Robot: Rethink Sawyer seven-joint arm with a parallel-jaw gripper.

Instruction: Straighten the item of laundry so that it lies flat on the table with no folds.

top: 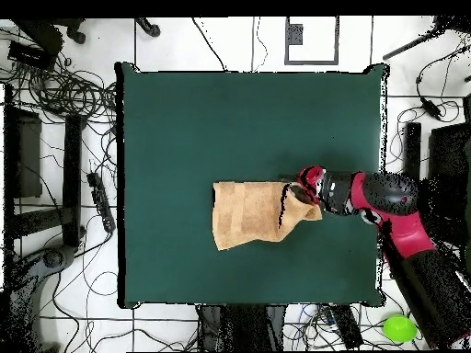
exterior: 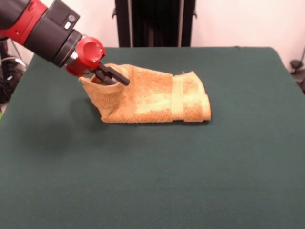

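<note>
Near edge of the large dark green felt-covered table (exterior: 152,191): bare cloth. Mid-table lies the small golden-orange terry-cloth towel (exterior: 157,98), doubled over itself; a paler woven band (exterior: 177,98) runs across it toward its flat end.

At the left, the other end is lifted off the table. The black gripper (exterior: 110,75) on the red and black arm (exterior: 45,26) appears clamped on that raised edge, though the fingers are partly buried in pile, so the grip is a judgement.

To do it well: draw the held end outward, away from the resting end, keeping low so the upper layer peels off instead of dragging the whole towel.
</note>
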